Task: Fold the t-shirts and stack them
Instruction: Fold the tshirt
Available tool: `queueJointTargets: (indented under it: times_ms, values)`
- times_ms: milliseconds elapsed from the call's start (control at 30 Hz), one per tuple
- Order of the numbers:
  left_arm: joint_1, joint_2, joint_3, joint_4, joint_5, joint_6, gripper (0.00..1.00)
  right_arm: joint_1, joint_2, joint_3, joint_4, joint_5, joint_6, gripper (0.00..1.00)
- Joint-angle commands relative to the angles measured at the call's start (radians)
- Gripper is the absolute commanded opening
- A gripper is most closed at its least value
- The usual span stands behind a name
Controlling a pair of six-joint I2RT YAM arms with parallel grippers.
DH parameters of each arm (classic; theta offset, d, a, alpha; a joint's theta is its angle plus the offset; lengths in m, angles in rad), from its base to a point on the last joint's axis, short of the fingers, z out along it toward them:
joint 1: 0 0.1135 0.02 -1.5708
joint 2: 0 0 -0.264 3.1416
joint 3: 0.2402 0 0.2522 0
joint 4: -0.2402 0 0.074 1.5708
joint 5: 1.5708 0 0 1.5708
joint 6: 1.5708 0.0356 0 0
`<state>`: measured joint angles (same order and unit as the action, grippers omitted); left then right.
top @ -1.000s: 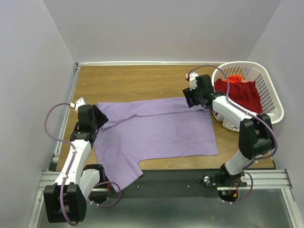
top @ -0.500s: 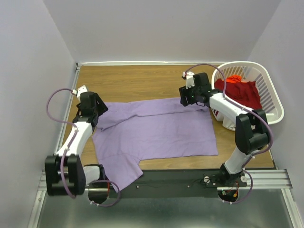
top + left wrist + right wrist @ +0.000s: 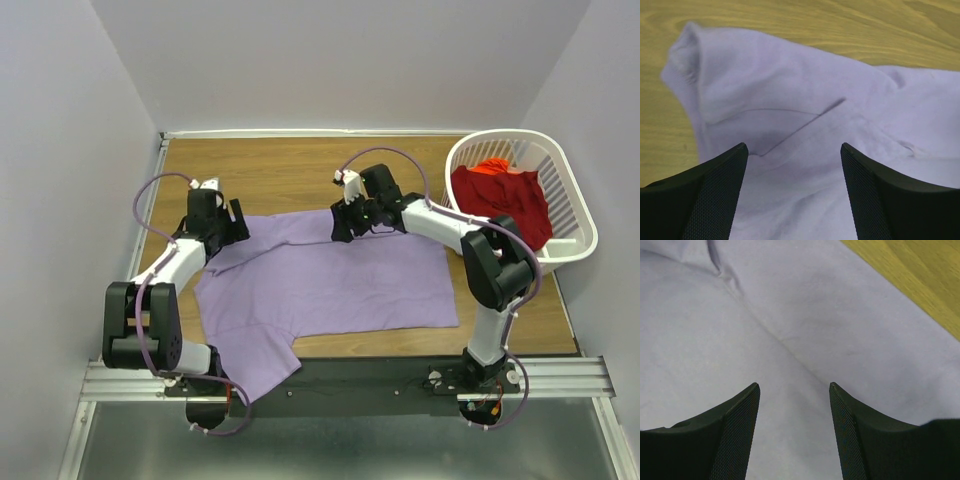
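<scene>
A lavender t-shirt (image 3: 330,275) lies spread flat on the wooden table (image 3: 280,170), one sleeve hanging over the near edge. My left gripper (image 3: 232,222) hovers at its far left shoulder, open; in the left wrist view the left gripper (image 3: 792,147) has only lavender cloth (image 3: 790,100) and a rumpled sleeve (image 3: 690,65) beneath it. My right gripper (image 3: 345,222) is over the shirt's far edge near the middle, open; in the right wrist view the right gripper (image 3: 794,386) frames smooth cloth (image 3: 790,315). A red t-shirt (image 3: 500,195) lies bunched in the basket.
The white slatted laundry basket (image 3: 580,215) stands at the far right corner of the table. Grey walls close in the left, back and right sides. Bare wood (image 3: 920,275) shows beyond the shirt's far edge.
The right arm has swung left from the basket side to the middle of the shirt's far edge. The left gripper has moved away and rightward along the shoulder, its jaws spreading wider.
</scene>
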<state>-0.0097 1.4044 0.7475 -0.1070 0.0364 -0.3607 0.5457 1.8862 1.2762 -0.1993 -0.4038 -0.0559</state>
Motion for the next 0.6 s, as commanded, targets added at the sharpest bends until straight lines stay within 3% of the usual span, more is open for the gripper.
queueJointTargets:
  times_ms: [0, 267, 567]
  values:
    - [-0.064, 0.017, 0.045, 0.05, 0.097, 0.089, 0.83, 0.003, 0.002, -0.001, 0.031, -0.046, 0.021, 0.64]
    - [-0.144, 0.207, 0.164, 0.023, 0.082, 0.12, 0.81, 0.005, -0.061, -0.1, 0.037, -0.033, 0.022, 0.65]
    - [-0.148, 0.32, 0.262, -0.029, 0.054, 0.108, 0.63, 0.005, -0.121, -0.193, 0.038, -0.012, 0.004, 0.65]
